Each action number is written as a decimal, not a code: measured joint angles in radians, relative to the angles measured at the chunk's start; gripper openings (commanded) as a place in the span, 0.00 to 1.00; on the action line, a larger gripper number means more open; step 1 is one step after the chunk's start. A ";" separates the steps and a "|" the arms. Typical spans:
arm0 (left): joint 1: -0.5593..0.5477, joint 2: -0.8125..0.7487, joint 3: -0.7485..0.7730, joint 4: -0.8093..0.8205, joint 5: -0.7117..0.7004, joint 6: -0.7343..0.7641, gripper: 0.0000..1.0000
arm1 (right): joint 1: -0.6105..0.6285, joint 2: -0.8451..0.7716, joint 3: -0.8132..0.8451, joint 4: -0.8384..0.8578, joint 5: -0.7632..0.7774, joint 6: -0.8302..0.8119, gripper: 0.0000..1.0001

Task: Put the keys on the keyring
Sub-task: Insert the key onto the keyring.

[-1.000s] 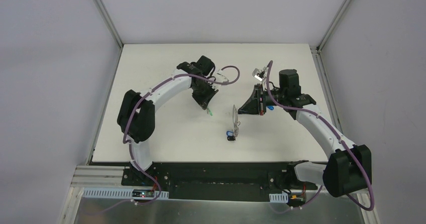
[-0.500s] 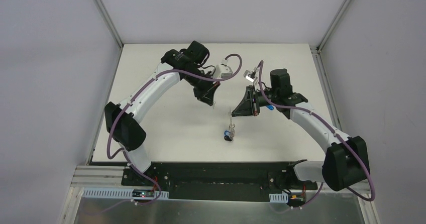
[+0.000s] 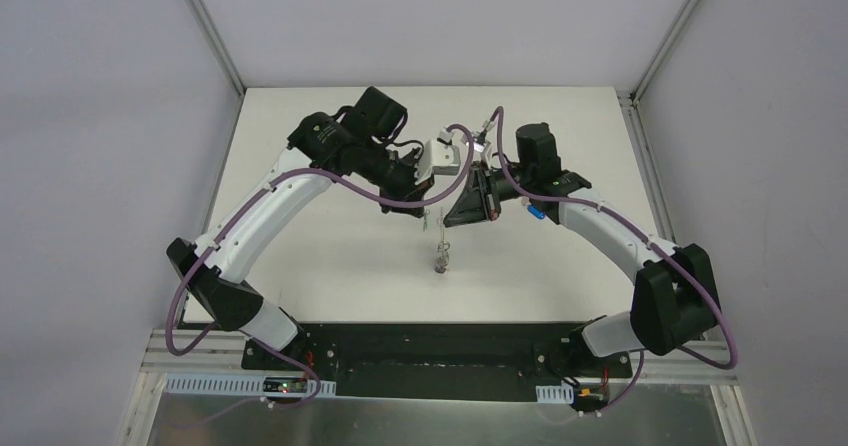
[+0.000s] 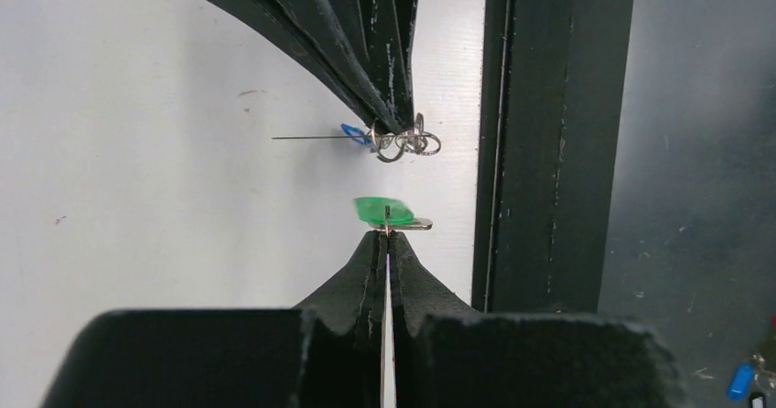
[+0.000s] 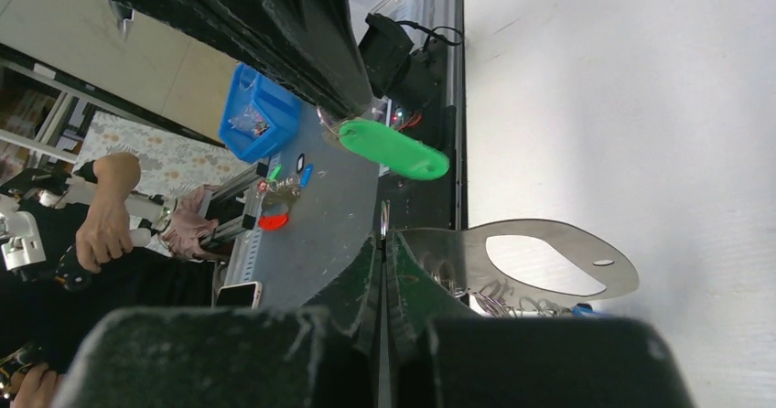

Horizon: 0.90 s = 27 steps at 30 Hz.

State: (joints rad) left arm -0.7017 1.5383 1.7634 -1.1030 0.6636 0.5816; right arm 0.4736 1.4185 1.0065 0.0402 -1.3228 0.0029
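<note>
Green key (image 4: 384, 209) near keyring (image 5: 448, 248); blue bin (image 5: 259, 115) beyond.

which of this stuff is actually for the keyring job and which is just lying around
Job: green key in the left gripper; keyring in the right gripper; blue key by its rings.
Lying about: blue bin and red object, off the table.

Glossy green plastic key (image 5: 393, 150), shiny smooth metal keyring (image 5: 448, 246), matt white table (image 3: 330, 256)
</note>
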 measured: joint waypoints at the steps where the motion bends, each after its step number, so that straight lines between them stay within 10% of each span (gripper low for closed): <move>1: -0.003 -0.006 0.000 0.005 -0.008 0.008 0.00 | 0.005 0.005 0.002 0.006 -0.005 0.007 0.00; 27: -0.092 -0.009 -0.057 0.044 -0.097 0.076 0.00 | 0.059 0.011 0.023 0.034 -0.080 0.020 0.00</move>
State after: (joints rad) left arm -0.7937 1.5291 1.7061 -1.0588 0.5671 0.6571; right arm 0.5327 1.4292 1.0294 0.0742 -1.4033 0.0227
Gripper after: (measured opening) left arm 0.008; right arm 0.009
